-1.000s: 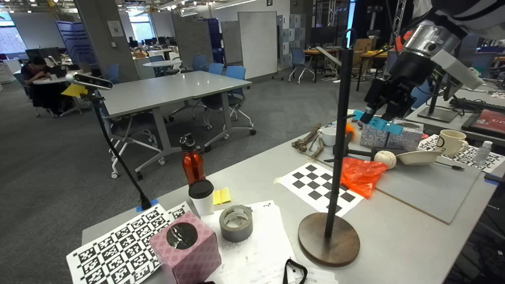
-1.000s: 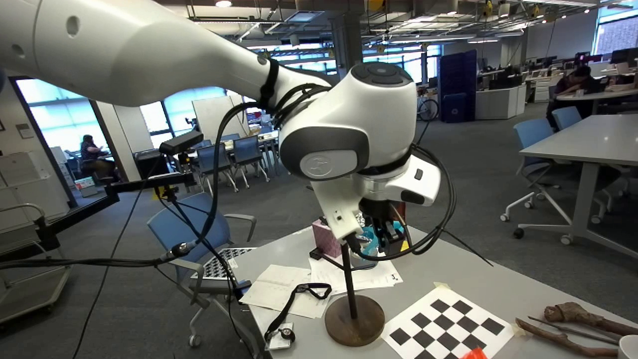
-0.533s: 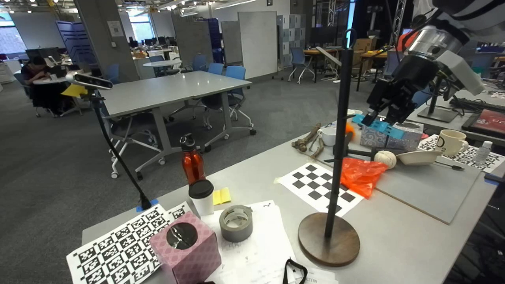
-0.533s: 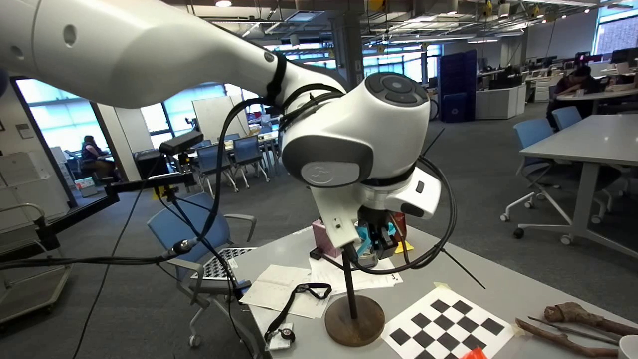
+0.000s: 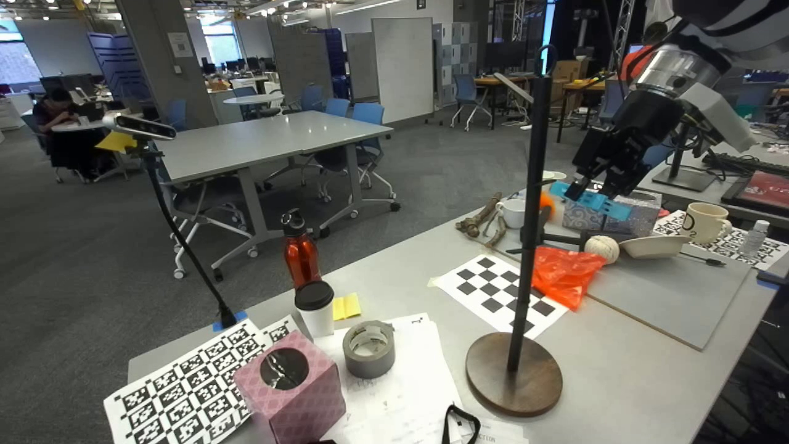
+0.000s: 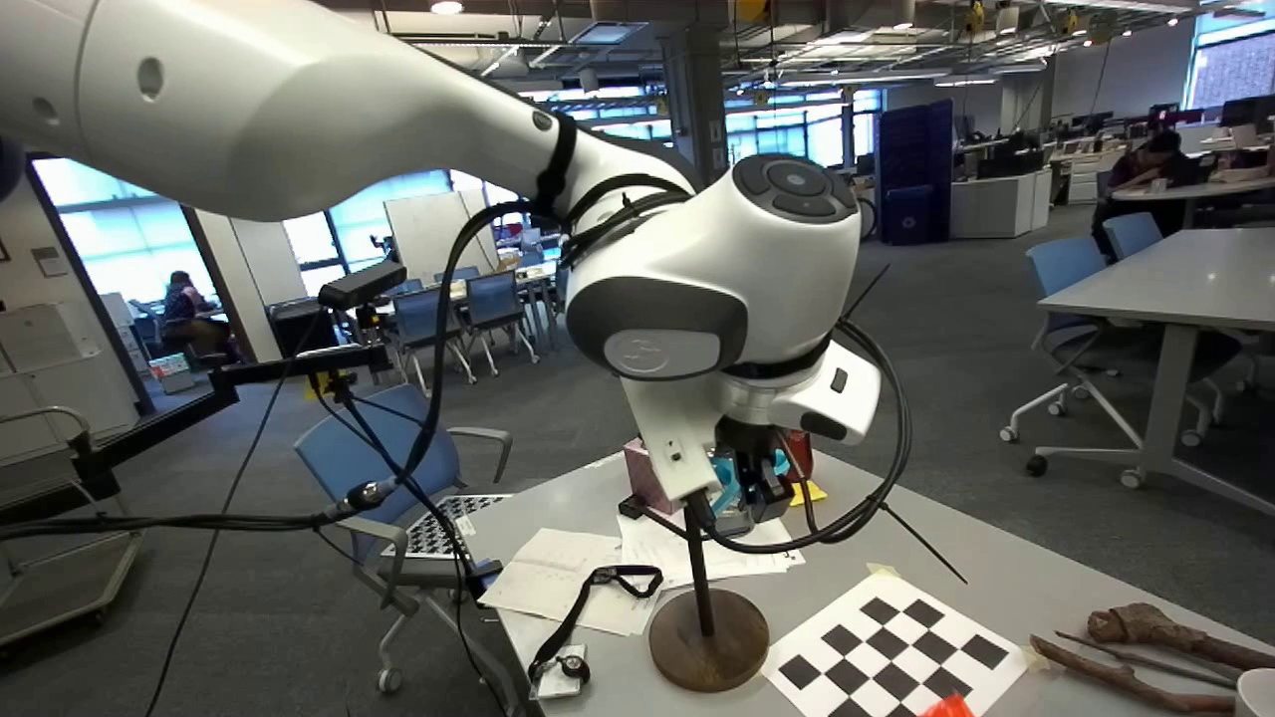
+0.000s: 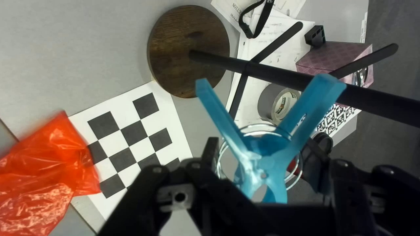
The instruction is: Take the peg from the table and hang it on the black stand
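The teal-blue peg [image 7: 269, 164] is held between the fingers of my gripper [image 7: 262, 164] in the wrist view, its two handles spread toward the stand. In an exterior view my gripper [image 5: 592, 188] grips the peg [image 5: 595, 202] in the air above the table [image 5: 622, 370]. The black stand [image 5: 529, 246] stands upright on a round dark wooden base. Its pole crosses the wrist view [image 7: 279, 75] beyond the peg handles, with thin side arms crossing it. The other exterior view shows the stand [image 6: 701, 588] partly behind the robot's hand, and part of the peg [image 6: 727, 483].
An orange-red plastic bag [image 7: 49, 177] and a checkerboard sheet [image 7: 134, 141] lie beside the stand. A tape roll [image 5: 368, 349], a pink tissue box [image 5: 293, 388], a lidded cup [image 5: 315, 308] and a red bottle [image 5: 301, 253] stand near it. Sticks [image 6: 1146, 647] lie at the edge.
My gripper, with the peg in it, has come down slightly and the hand has tilted a little, mostly in the earlier half second. The stand and the table items have not moved.
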You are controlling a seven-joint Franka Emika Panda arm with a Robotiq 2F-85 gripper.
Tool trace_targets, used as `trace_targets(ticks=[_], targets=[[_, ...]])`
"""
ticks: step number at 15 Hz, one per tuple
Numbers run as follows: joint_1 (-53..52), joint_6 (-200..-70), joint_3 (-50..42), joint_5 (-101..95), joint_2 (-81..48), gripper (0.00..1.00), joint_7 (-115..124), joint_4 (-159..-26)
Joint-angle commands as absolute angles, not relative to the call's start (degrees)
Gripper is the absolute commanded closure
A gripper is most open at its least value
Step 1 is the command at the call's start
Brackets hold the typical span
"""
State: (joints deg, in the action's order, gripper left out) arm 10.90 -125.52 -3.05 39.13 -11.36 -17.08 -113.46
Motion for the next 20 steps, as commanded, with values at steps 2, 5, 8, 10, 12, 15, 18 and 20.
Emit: trace_targets(ticks=[2,5,8,10,12,15,18,20], targets=[[10.91,-124.05,-2.85,41.34,-12.45,0.62,-19.32,-111.79],[11.24,-123.52,-2.59,43.03,-12.78,0.62,-21.17,-111.15],[11.45,-122.39,-2.41,45.79,-13.41,0.62,-23.8,-110.27],[11.42,-121.24,-2.45,47.21,-14.1,0.62,-24.93,-109.74],[11.45,-119.68,-2.51,48.14,-14.73,0.62,-25.8,-109.36],[11.47,-117.77,-2.59,48.73,-15.53,0.62,-26.82,-108.81],[11.6,-116.53,-2.71,48.71,-16.16,0.62,-26.98,-108.26],[11.71,-116.1,-2.74,48.75,-16.42,0.62,-27.38,-107.87]])
